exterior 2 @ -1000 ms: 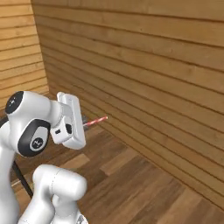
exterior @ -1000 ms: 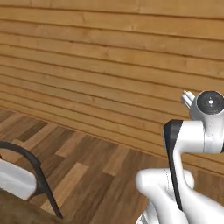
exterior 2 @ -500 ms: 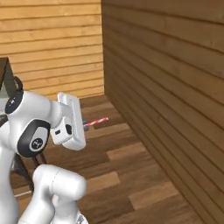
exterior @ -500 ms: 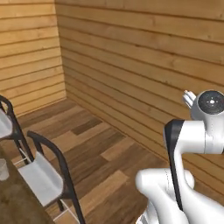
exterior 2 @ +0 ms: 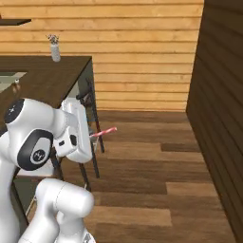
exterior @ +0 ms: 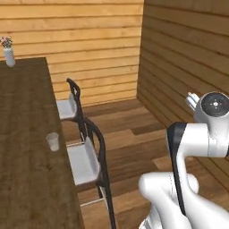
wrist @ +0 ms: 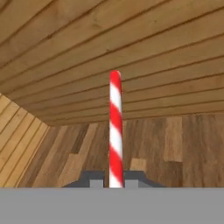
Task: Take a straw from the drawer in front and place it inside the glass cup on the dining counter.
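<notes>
My gripper (exterior 2: pixel 91 135) is shut on the straw (exterior 2: pixel 103 132), a red-and-white striped stick that pokes out level from the hand toward the room's far corner. In the hand view the straw (wrist: pixel 115 131) rises straight up from between the two dark fingertips (wrist: pixel 94 181), with wooden wall and floor behind it. The glass cup (exterior: pixel 53 141) stands upright on the dining counter (exterior: pixel 27 179), near its right edge, well to the left of my arm. The dining counter (exterior 2: pixel 42 76) stretches off to the left behind the hand. The drawer is out of view.
Two dark-framed stools (exterior: pixel 85 161) (exterior: pixel 69 107) stand along the counter's right side, between the arm and the cup. A white flower vase (exterior: pixel 9 56) sits at the counter's far end. Wood-plank walls meet in a corner ahead; open wooden floor lies to the right.
The whole picture has swung as the base turned: the plank wall slid away and the counter, stools and cup came into view. The straw stays in the gripper as before.
</notes>
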Controlling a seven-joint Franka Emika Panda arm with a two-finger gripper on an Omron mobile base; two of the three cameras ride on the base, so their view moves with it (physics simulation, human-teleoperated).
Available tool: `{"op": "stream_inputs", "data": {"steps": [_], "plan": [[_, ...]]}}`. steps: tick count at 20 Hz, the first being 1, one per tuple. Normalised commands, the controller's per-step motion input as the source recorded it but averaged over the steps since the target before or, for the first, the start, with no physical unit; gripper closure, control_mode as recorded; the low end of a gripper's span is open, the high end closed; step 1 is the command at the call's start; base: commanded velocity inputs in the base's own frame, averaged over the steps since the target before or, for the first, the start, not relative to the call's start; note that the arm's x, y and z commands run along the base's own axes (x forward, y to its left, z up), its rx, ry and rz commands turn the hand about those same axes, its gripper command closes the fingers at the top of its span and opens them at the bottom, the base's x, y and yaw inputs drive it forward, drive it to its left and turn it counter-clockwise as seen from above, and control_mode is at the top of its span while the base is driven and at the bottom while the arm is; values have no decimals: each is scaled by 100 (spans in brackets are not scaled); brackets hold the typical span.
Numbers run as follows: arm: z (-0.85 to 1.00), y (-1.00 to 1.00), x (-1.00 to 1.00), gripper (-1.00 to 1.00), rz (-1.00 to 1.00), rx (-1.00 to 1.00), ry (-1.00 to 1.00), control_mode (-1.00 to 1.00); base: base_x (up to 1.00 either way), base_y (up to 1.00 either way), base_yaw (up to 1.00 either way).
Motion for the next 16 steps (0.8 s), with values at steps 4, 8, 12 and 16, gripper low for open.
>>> {"op": "stream_inputs", "data": {"steps": [4,8,12,16], "plan": [[0,0,0,100,0,0,0,100,0,-47,63],[0,0,0,100,0,0,0,100,4,-39,61],[0,0,0,100,0,0,0,100,4,-10,59],[0,0,0,100,0,0,0,100,26,0,60]]}}
